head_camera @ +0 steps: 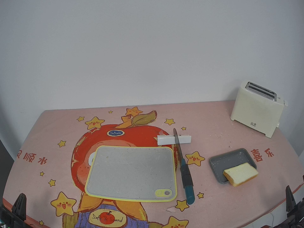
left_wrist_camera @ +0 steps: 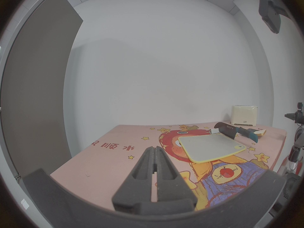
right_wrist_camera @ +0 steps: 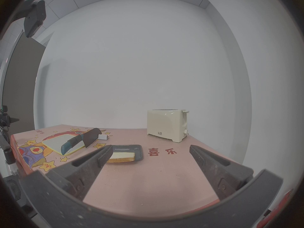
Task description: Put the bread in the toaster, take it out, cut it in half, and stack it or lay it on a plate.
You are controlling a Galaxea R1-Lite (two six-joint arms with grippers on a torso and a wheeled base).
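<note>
On the pink, cartoon-printed counter point(head_camera: 221, 127), the head view finds a square slice of bread point(head_camera: 240, 174) lying half in a shallow grey rectangular plate point(head_camera: 226, 158), overhanging its near rim. A cream two-slot toaster point(head_camera: 258, 108) stands far right; a teal-handled knife point(head_camera: 184, 168) lies just beside a grey, yellow-rimmed cutting board point(head_camera: 131, 173). Left wrist view: the left claw point(left_wrist_camera: 155, 152), pinched closed and empty, over the counter's near edge. Right wrist view: the right claw point(right_wrist_camera: 150, 149) spread wide, empty, bread and toaster beyond it.
</note>
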